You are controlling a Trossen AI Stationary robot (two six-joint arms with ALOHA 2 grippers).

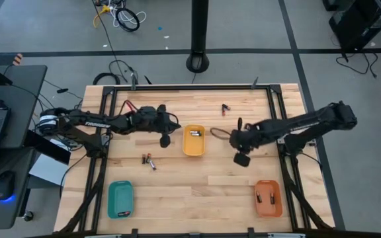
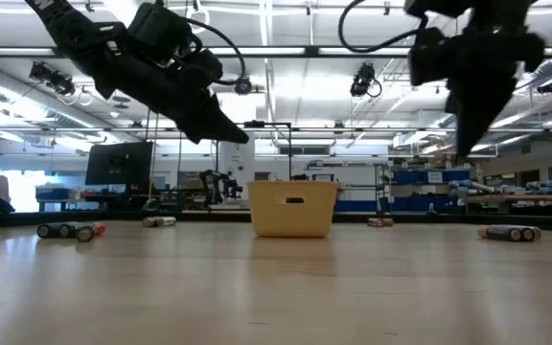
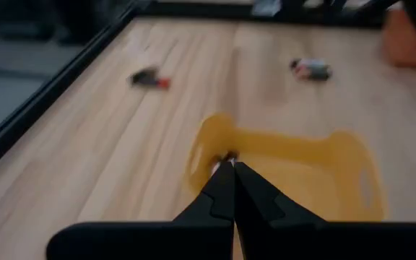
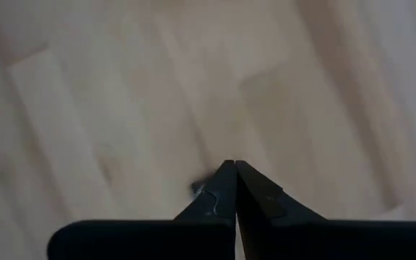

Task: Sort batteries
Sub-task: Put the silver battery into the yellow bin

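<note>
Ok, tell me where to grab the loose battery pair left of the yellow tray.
Take one cell of the battery pair across its middle, coming straight down from above: they lie flat on the table, side by side, so pinch across the narrow width.

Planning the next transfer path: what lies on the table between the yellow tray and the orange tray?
Loose batteries: they lie under the right gripper, between the yellow tray and the orange tray.
</note>
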